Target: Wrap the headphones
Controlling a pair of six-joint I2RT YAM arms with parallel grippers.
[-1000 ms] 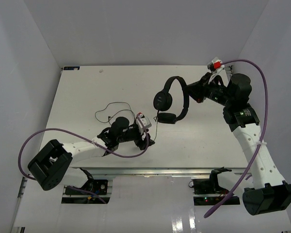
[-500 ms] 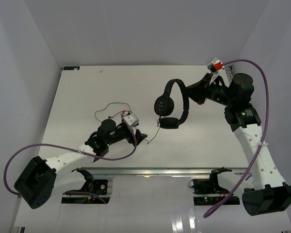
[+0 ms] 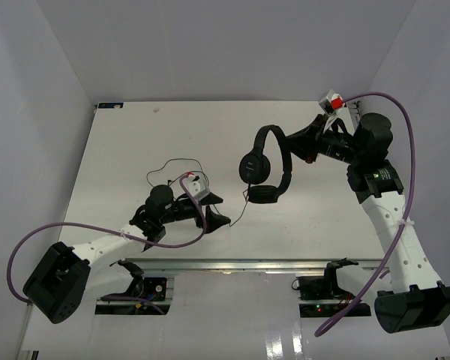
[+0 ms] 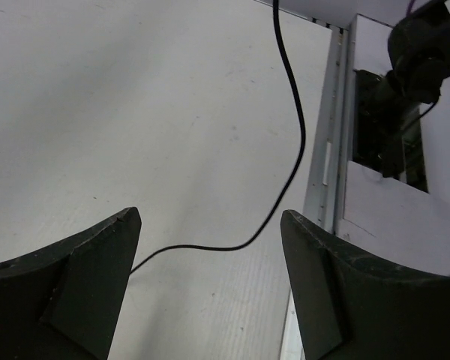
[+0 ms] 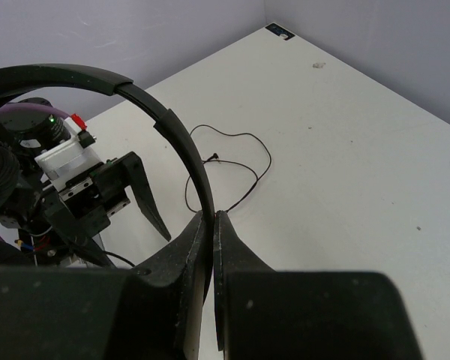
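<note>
My right gripper (image 3: 291,142) is shut on the thin headband (image 5: 172,127) of the black headphones (image 3: 253,166) and holds them above the middle right of the table, both earcups hanging to the left of it. Their thin cord (image 3: 241,211) drops from the upper earcup to the table and runs left into loose loops (image 5: 240,161). Low over the table near the front edge, my left gripper (image 3: 217,210) is open. The cord (image 4: 300,135) hangs in the air at its fingertips (image 4: 82,285), untouched.
The table's metal front rail (image 4: 322,172) runs on the near side of my left gripper. Purple robot cables (image 3: 405,135) arc off both arms. Grey walls close in the table (image 3: 135,135) at the back and sides.
My left arm has swung back and to the left, its gripper still open and now lower beside the cord. The headphones in my right gripper have shifted slightly toward the front.
</note>
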